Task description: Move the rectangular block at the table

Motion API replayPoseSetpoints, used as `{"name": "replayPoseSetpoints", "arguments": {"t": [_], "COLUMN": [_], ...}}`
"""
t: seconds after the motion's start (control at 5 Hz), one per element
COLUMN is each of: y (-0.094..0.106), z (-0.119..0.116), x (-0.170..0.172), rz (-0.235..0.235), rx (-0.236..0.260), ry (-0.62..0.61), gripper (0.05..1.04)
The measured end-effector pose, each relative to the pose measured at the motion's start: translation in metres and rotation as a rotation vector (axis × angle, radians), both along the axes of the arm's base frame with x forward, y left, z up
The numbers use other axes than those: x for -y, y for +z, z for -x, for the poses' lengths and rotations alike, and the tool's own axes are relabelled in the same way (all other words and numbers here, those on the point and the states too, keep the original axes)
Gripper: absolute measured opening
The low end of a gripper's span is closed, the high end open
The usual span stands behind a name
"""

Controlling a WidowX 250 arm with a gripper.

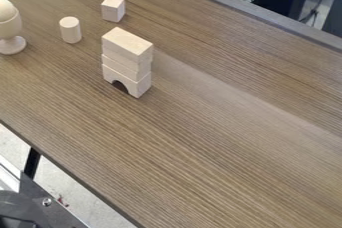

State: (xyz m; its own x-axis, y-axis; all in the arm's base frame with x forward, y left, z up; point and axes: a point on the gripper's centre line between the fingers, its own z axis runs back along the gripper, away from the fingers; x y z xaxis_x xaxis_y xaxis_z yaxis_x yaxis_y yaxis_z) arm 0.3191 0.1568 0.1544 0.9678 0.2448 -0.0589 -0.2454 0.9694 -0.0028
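Three pale wooden pieces stand in an upright stack left of the view's centre, above the middle. On top lies a rectangular block [125, 47], its long side slanting down to the right. Directly beneath it is a second rectangular block [124, 65]. Both rest on an arch block [138, 88], whose dark opening faces the lower left. The stack stands on the brown wood-grain table [220, 137].
A small cube [113, 9] and an upright cylinder [71, 30] stand behind the stack. At the left edge is a rounded wooden piece on a round foot [10, 44]. Dark equipment with cables lies beyond the far edge; a dark metal part [43, 204] is at lower left.
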Motion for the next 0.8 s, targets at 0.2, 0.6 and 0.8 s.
{"name": "replayPoseSetpoints", "arguments": {"t": [0.2,0.6,0.8], "y": [-0.012,-0.037,-0.034], "z": [0.001,0.015,0.019], "x": [0.001,0.019,0.026], "rz": [0.021,0.078,0.064], "rx": [-0.033,-0.052,-0.025], "ry": [0.004,0.15,0.251], "gripper": [0.997,0.997,0.997]}}
